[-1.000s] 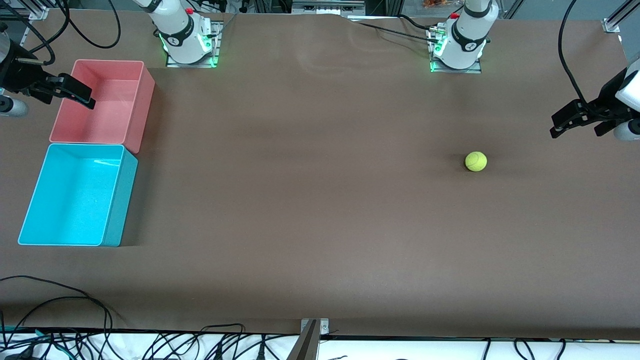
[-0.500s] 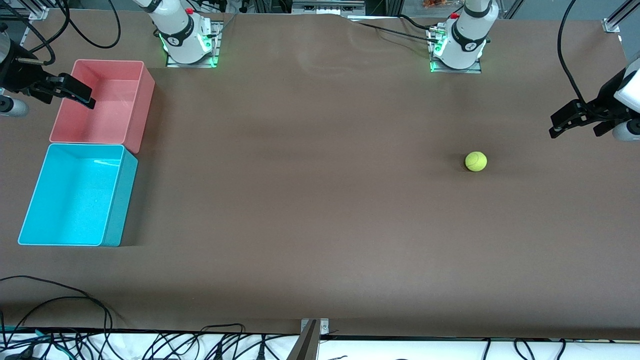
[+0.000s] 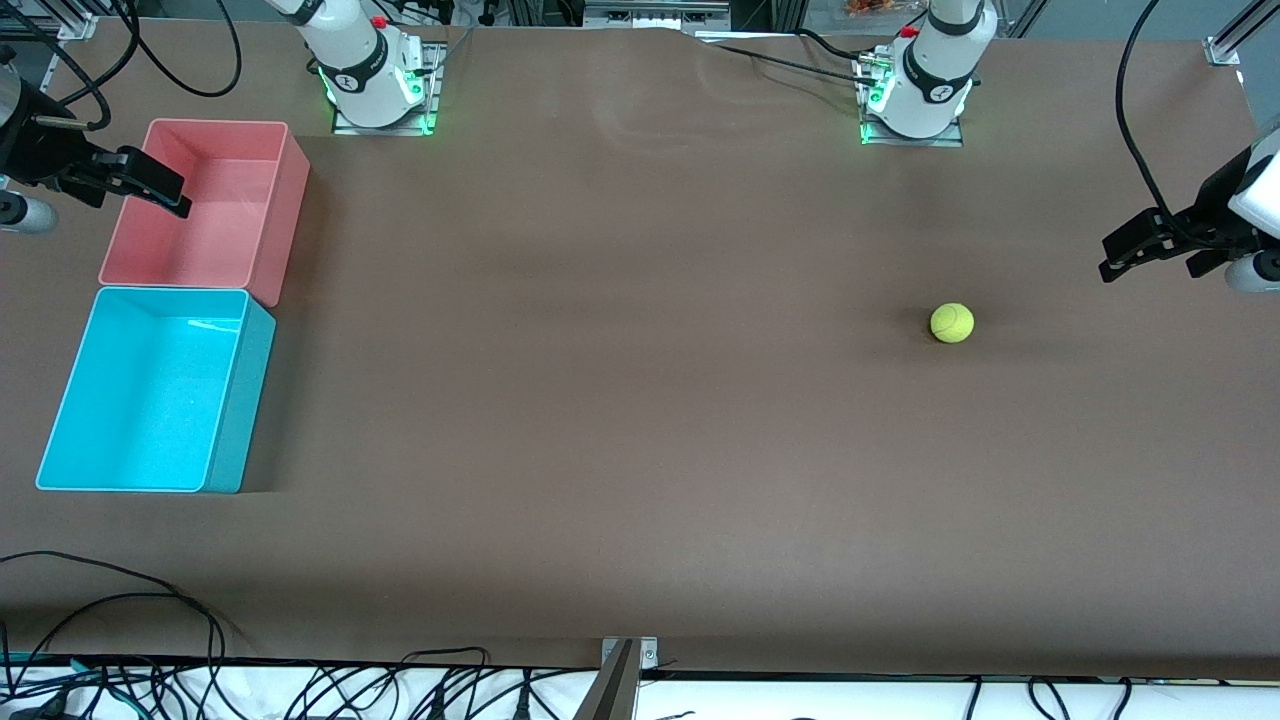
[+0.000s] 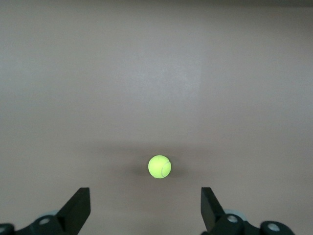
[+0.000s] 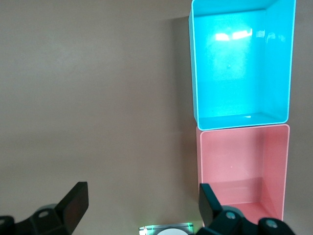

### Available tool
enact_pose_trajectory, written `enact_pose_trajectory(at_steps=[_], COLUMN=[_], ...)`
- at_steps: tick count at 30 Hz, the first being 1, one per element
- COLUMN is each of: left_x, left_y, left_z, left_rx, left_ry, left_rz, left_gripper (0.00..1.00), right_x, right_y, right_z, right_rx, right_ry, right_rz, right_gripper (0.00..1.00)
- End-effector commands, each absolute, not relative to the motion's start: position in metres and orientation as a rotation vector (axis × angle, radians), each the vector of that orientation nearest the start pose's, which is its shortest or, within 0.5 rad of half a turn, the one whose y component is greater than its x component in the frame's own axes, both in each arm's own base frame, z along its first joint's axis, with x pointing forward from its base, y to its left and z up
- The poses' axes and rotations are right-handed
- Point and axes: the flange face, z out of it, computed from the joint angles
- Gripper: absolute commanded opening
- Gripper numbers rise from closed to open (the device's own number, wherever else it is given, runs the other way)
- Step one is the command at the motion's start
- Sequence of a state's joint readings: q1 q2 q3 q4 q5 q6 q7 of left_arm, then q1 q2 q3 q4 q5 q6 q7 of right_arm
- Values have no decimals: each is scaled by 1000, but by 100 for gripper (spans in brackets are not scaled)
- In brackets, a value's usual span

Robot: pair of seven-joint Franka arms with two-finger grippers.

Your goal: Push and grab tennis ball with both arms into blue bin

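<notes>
Tennis ball [image 3: 952,323] loose on bench [image 3: 640,450], well apart from blue bin [image 3: 150,390]; left tool [image 3: 1135,250] and right tool [image 3: 150,190] wide open, empty.

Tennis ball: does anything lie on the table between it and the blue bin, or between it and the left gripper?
Nothing visible. Bare table lies between the tennis ball and the blue bin, and between the ball and the open left gripper.

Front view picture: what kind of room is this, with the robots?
Probably a robot lab. Two white arms are bolted to a brown table, cables trail along its edge, and a tennis ball, a blue bin and a pink bin look set out for practice.
</notes>
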State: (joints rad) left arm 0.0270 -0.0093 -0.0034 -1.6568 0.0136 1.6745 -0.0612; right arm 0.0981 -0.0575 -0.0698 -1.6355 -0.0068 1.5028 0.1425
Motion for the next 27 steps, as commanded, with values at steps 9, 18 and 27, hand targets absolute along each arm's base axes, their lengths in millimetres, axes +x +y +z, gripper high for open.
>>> enact_pose_trajectory(at_steps=[9,18,27], left_x=[554,557,560], left_y=[18,23,45], left_z=[584,557,502], left_rx=[-3064,-2924,-2699], left_ry=[-473,-932,-1373], left_rz=[114,191,258], left_gripper=[0,0,0], right_x=[526,526,526], right_y=[14,14,15], right_z=[622,621,621], right_rx=[-3147,-3148,-3149], right_ry=[162,162,165], right_rz=[132,139,142], right_gripper=[100,100,100])
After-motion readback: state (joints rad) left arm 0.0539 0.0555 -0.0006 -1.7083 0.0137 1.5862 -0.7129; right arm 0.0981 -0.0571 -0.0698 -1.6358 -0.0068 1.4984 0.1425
